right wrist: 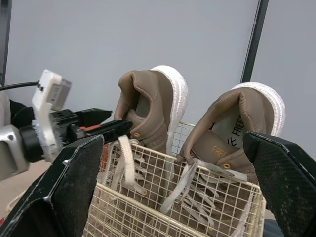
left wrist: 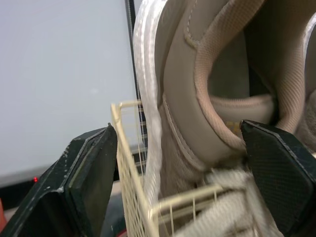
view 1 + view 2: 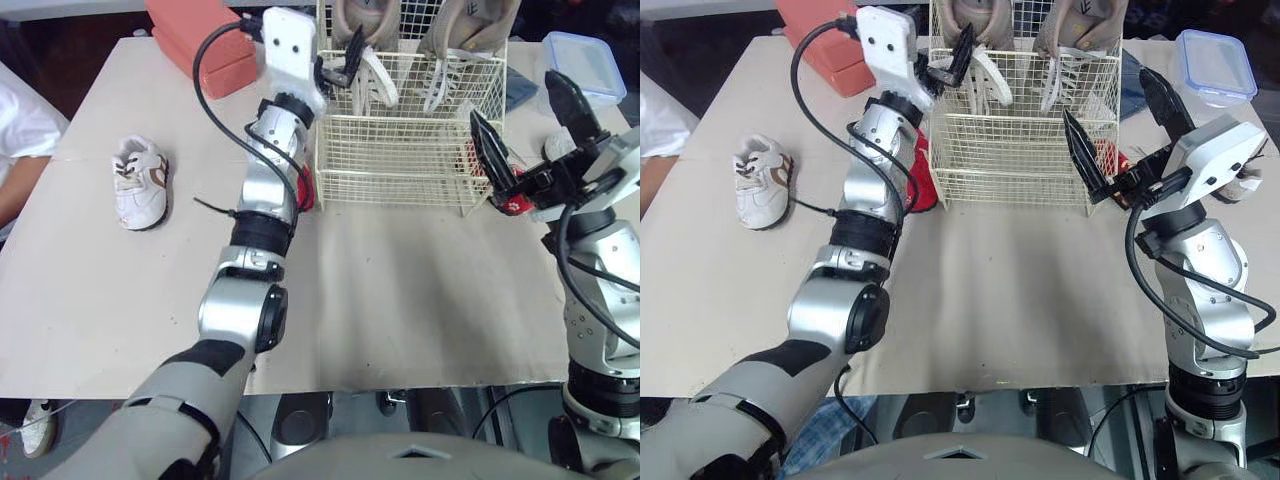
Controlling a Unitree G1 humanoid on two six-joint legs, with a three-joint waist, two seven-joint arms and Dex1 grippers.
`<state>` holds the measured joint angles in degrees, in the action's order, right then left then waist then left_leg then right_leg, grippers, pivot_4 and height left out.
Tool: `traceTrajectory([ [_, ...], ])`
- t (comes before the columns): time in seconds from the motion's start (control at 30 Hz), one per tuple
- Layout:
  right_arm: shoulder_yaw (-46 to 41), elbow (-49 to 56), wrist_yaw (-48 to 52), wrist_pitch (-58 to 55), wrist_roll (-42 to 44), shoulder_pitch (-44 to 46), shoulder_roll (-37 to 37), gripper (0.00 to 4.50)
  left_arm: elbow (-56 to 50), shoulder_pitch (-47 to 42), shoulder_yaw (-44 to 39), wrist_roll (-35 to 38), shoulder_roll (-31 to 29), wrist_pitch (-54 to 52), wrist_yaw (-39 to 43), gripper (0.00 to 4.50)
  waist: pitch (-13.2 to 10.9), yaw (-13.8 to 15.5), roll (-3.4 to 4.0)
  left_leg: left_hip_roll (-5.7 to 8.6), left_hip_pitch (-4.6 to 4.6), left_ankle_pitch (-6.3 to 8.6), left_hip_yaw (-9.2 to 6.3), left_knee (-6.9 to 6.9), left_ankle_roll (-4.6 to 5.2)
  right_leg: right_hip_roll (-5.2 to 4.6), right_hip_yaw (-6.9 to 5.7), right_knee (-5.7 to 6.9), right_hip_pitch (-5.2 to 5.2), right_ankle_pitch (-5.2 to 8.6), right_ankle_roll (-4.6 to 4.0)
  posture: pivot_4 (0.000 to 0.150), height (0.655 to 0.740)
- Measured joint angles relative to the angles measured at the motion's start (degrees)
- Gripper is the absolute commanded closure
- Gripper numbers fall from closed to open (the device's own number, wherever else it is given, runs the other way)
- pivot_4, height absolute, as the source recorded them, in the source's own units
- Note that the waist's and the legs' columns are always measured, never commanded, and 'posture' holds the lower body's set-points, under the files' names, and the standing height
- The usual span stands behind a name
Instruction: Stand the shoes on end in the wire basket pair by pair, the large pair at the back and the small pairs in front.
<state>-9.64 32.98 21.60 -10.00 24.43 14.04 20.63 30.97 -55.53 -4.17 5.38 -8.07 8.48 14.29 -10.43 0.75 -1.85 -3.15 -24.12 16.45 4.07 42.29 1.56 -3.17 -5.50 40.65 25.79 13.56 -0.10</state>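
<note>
The left claw [image 3: 345, 62] is spread wide at the basket's [image 3: 400, 150] back left corner, with the wire wall and a large tan shoe [image 2: 197, 74] between its fingers. The right claw [image 3: 515, 98] is held wide just beside the basket's right wall. A small white shoe [image 3: 138, 182] lies well off to the left claw's left on bare table [image 3: 400, 290]. A red box [image 3: 200, 40] sits close beside that claw.

Two tan shoes [image 1: 153, 108], two small white shoes [image 3: 138, 182], one wire basket [image 3: 400, 160], one red box [image 3: 200, 40]

The right tool [image 1: 173, 139] holds its two black fingers spread wide before a cream wire basket [image 1: 133, 212]. Inside, a tan sneaker [image 1: 153, 106] and its mate [image 1: 247, 123] stand on end, heels up, with pale laces draped over the wire. The left tool [image 1: 109, 122] reaches in beside the first sneaker.
</note>
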Motion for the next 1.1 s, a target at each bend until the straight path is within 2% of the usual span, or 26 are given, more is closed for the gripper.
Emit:
traceTrajectory([
  [0.17,-3.62,-2.69,0.34,-2.62,1.66,-0.12,3.38,0.0,-14.65,7.69,0.35,2.97,-0.76,-11.11,2.18,0.17,0.0,0.04,0.0,-0.03,0.05,0.0,0.01,0.0,0.0,0.0,0.14,0.04,-0.02,0.0,0.0,0.15,0.686],
  [0.33,-8.4,-9.57,3.49,-6.34,4.69,-3.44,8.21,0.0,-27.08,11.56,1.02,8.52,-4.1,-20.24,8.79,0.17,-0.01,0.21,0.01,-0.02,0.03,0.0,0.0,0.0,0.0,-0.01,0.18,0.02,-0.02,0.0,-0.01,0.15,0.686],
  [0.53,-11.23,-20.79,11.52,-10.65,6.61,-6.07,15.79,0.0,-38.99,12.33,2.92,20.37,-17.62,-33.64,27.68,0.17,-0.02,-0.23,0.18,-0.03,0.29,0.01,0.17,-0.13,0.0,0.06,0.38,0.04,-0.06,0.02,0.0,0.15,0.686],
  [0.7,-10.91,-29.4,17.69,-12.38,6.81,-5.12,19.29,0.0,-46.6,14.49,3.07,29.53,-27.01,-45.49,37.22,0.17,-0.03,-0.18,0.21,-0.06,0.28,0.01,0.16,-0.15,0.0,0.1,0.47,0.02,-0.07,0.04,0.02,0.15,0.686],
  [0.83,-8.56,-40.67,21.53,-10.83,4.56,0.52,19.65,0.0,-52.13,15.45,4.6,34.76,-30.98,-52.04,41.8,0.17,-0.02,0.1,0.22,-0.03,0.28,0.01,0.12,-0.11,0.01,0.11,0.47,-0.03,-0.12,0.13,0.17,0.15,0.686],
  [0.9,-8.09,-43.69,22.48,-10.07,3.89,2.33,19.64,0.0,-52.35,15.43,4.79,35.26,-31.06,-52.61,42.01,0.17,-0.04,0.08,0.25,-0.02,0.28,0.01,0.14,-0.11,0.01,0.1,0.5,-0.02,-0.12,0.13,0.17,0.15,0.686],
  [0.97,-7.1,-52.75,25.34,-9.27,3.32,7.98,19.59,0.0,-52.6,15.12,5.1,35.45,-31.55,-53.79,42.52,0.17,-0.04,-0.14,0.25,-0.01,0.31,0.01,0.2,-0.09,0.02,0.11,0.56,-0.03,-0.12,0.12,0.17,0.15,0.686],
  [1.03,-6.79,-57.03,27.2,-8.93,3.18,10.33,19.57,0.0,-52.84,14.82,5.55,35.56,-32.03,-54.44,43.03,0.17,-0.04,-0.14,0.25,-0.01,0.32,0.02,0.19,-0.13,0.02,0.15,0.59,-0.04,-0.11,0.1,0.13,0.15,0.686],
  [1.1,-5.94,-62.85,29.83,-7.43,2.27,13.53,19.52,0.57,-52.93,14.54,6.06,35.99,-32.38,-55.35,43.36,0.0,-0.05,-0.1,0.27,-0.03,0.31,0.01,0.17,-0.19,0.0,0.15,0.57,-0.06,-0.1,0.03,0.0,0.15,0.686],
])
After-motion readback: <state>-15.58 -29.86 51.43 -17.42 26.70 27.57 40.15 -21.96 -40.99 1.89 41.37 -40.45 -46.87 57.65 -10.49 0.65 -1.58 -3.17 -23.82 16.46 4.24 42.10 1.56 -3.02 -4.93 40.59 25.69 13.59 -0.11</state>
